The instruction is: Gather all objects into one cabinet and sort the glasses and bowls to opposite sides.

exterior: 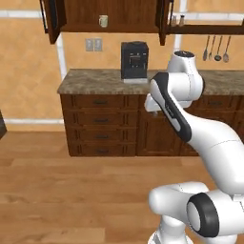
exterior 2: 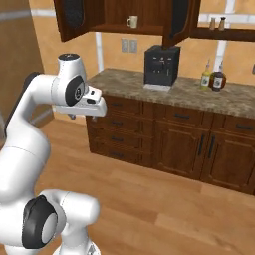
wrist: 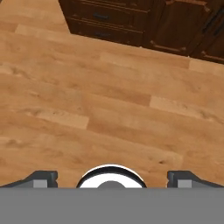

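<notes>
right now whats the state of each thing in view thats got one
wall cabinet: both doors open
handled mug: upright on the cabinet shelf
gripper: open, empty, pointing down at the wood floor
base cabinet doors: shut
drawers: shut

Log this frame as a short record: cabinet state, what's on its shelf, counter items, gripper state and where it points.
cabinet: wall-mounted, both doors open
shelf: one pale handled mug
counter: black coffee machine, two bottles
gripper: open, nothing between the fingers, facing the wooden floor
arm: folded, short of the counter
</notes>
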Robot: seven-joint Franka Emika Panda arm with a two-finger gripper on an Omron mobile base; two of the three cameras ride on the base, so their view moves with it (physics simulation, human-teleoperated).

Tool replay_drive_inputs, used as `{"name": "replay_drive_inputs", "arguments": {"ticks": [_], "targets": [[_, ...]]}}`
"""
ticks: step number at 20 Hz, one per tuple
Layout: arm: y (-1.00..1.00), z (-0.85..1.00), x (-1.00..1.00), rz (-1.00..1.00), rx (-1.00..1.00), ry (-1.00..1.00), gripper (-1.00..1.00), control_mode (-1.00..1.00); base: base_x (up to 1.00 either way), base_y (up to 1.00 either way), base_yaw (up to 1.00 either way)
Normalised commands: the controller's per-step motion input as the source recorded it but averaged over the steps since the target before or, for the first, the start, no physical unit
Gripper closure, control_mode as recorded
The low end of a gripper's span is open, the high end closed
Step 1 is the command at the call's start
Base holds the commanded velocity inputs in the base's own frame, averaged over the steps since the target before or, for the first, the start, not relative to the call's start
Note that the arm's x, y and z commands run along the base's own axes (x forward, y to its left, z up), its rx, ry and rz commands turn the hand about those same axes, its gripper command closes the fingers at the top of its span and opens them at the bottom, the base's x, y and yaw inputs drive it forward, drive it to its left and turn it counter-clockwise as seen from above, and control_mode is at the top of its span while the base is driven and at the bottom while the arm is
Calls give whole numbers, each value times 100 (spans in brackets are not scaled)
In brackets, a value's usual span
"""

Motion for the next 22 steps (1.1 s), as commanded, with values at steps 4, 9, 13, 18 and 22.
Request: {"name": "replay_drive_inputs", "arguments": {"ticks": [4,9,13,18,22], "targets": [[0,0,0,0,0,0,-100,100,100,37,-17],[0,0,0,0,0,0,-100,100,100,36,-18],[0,0,0,0,0,0,-100,100,100,44,-18],[0,0,0,0,0,0,-100,100,100,50,-17],[0,0,0,0,0,0,-100,100,100,46,-17]]}}
